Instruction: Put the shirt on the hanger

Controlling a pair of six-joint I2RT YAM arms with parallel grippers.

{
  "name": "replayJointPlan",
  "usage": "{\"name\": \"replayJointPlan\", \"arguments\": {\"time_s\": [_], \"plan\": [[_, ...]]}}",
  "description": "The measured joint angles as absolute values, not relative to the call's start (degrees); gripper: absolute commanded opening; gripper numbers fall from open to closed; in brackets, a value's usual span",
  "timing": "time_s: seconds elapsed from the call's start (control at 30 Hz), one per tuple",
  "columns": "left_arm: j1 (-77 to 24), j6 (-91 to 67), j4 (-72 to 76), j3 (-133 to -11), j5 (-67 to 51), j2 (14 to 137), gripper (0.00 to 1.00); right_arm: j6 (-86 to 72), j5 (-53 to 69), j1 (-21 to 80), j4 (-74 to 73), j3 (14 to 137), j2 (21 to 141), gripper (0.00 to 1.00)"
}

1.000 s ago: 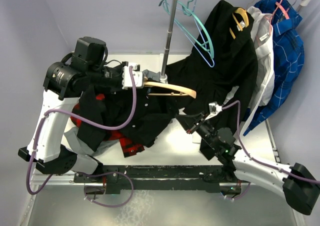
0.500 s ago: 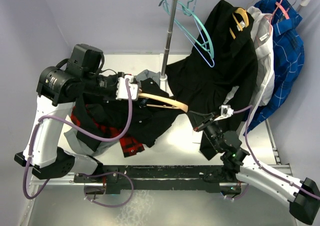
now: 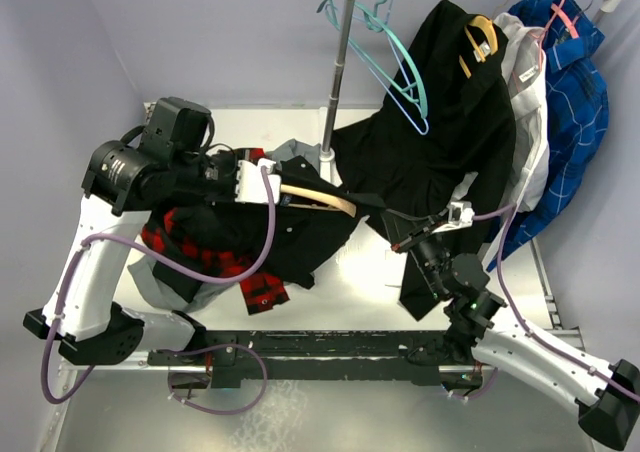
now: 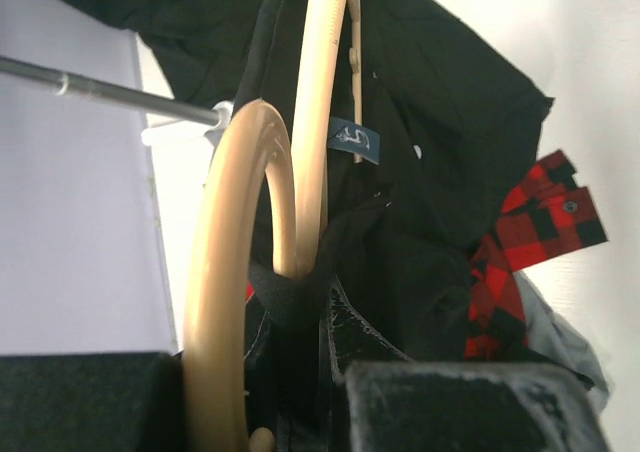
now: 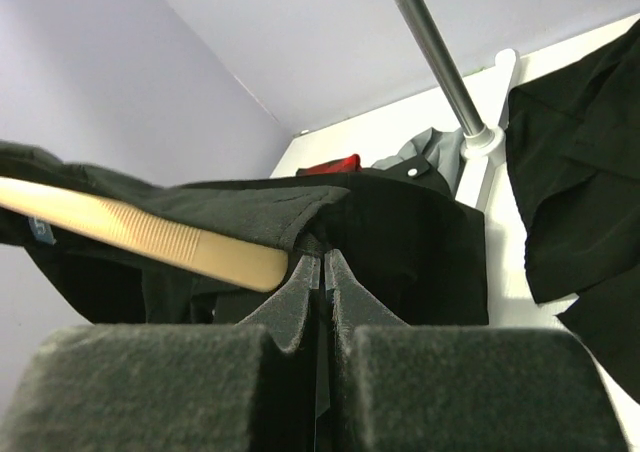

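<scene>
The tan wooden hanger slants down to the right above the table, and my left gripper is shut on its hook end. In the left wrist view the hanger runs away from the jaws into the black shirt, whose dark blue neck label lies against the wood. The shirt hangs below the hanger. My right gripper is shut on a fold of the shirt just past the hanger's free end; the pinch shows in the right wrist view.
A red-and-black plaid shirt and grey cloth lie under the black shirt. The rack pole stands behind, its rail carrying teal hangers, a long black garment and a blue shirt.
The left arm has drawn the hanger back to the left, its free end dropping lower. The right gripper has shifted slightly right and away, keeping hold of the shirt fabric.
</scene>
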State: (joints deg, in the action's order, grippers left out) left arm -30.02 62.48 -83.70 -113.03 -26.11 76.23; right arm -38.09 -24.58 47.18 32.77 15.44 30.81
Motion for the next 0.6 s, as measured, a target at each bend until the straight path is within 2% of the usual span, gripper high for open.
{"name": "replayJointPlan", "arguments": {"time_s": [0.47, 0.6], "plan": [[-30.13, 59.31, -76.01, -110.17, -20.25, 76.07, 0.00, -37.89, -23.83, 47.18, 32.36, 15.94, 33.80, 0.00], [-30.15, 59.33, -71.64, -104.55, -16.16, 74.83, 0.00, -37.95, -22.81, 47.13, 30.35, 18.09, 33.74, 0.00]]}}
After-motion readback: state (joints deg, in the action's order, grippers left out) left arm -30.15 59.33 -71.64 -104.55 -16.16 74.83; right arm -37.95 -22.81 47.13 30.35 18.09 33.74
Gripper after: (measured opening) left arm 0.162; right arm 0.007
